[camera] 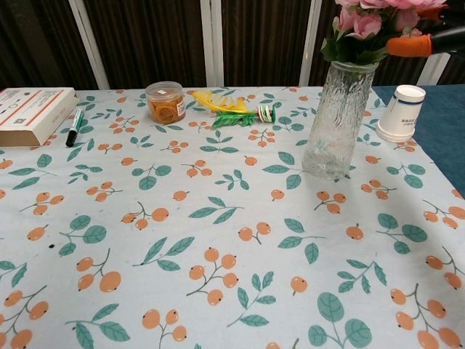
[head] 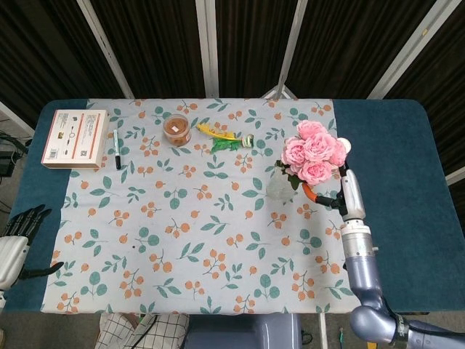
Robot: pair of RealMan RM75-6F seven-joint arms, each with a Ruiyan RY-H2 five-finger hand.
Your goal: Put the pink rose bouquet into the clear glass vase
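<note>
The pink rose bouquet (head: pixel 314 151) stands in the clear glass vase (camera: pixel 338 120), its leafy stems down inside the neck and the blooms spread above the rim; the vase sits upright on the floral tablecloth (head: pixel 196 218) near the right edge of the cloth, toward the far side of the table (head: pixel 396 182). The right hand (head: pixel 330 198) is just beside the bouquet on its right, with an orange-tipped finger (camera: pixel 409 46) stretched out toward the flowers at about bloom height and apart from them; the fingers hold nothing, though how the rest of the hand lies I cannot tell. The left hand (head: pixel 18 236) is held raised at the near left edge of the table, dark fingers spread and holding nothing. A white paper cup (camera: pixel 402 113) stands just right of the vase, bearing small blue print too fine to read. Along the far edge lie a round clear tub (camera: pixel 165 102) of orange-brown contents and a yellow and green feathery toy (camera: pixel 231 109). At the far left corner sits a flat white box (head: pixel 74 138) with red trim and a printed label, its writing unreadable, with a green-capped marker (head: pixel 116 149) lying just beside it on the cloth.
</note>
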